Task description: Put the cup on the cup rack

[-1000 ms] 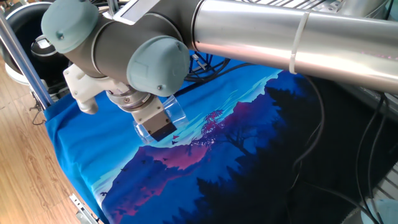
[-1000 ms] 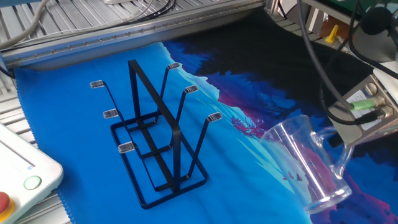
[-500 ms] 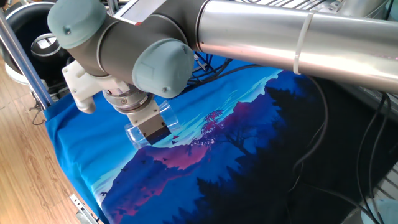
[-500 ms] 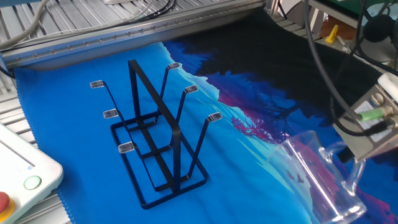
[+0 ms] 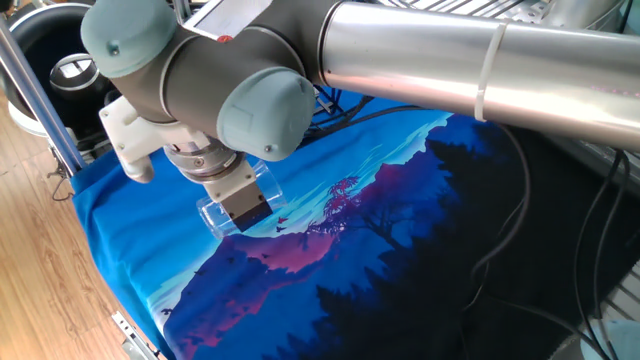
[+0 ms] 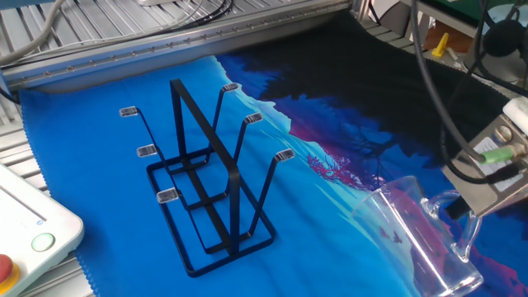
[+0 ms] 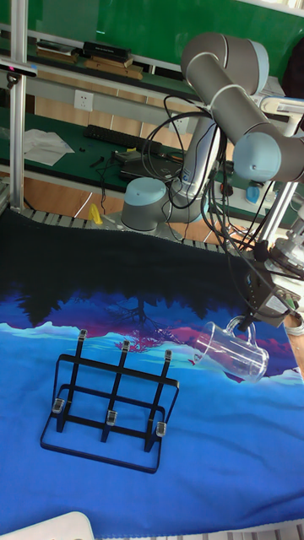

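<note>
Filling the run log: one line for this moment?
gripper: shut on cup handle | cup: tilted, lifted, right of rack | rack: pegs bare

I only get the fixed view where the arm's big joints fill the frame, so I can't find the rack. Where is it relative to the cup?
Observer: The tall fixed view shows the cup rack standing on the blue cloth, apart from the cup.
Operator: Is the cup upright?
Observer: No. It is tipped over, mouth toward the rack, and the gripper holds it by the handle.
Operator: Anything on the pegs?
Observer: Nothing; every peg is bare.
</note>
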You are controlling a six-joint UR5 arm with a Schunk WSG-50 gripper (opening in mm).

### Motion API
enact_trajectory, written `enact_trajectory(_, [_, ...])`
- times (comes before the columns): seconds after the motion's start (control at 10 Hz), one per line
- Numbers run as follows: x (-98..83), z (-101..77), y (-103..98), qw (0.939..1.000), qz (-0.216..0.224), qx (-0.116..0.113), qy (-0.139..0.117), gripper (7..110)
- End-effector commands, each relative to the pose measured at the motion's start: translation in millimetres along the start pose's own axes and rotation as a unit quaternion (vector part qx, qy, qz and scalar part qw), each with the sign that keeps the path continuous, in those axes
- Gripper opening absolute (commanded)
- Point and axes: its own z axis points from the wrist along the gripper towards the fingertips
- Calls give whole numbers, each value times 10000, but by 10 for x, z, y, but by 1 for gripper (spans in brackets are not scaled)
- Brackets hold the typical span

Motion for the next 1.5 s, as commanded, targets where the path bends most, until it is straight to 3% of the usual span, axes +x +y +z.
enact_trajectory(0.0, [-47, -7, -38, 9996, -262, 63, -110, 7])
enact_trajectory(0.4, [10, -9, -124, 9982, -547, 232, 16, 7])
enact_trajectory(1.0, [474, -120, -349, 9961, -859, 185, 21, 7])
enact_trajectory(1.4, [765, -63, -449, 9938, -1081, 226, -88, 7])
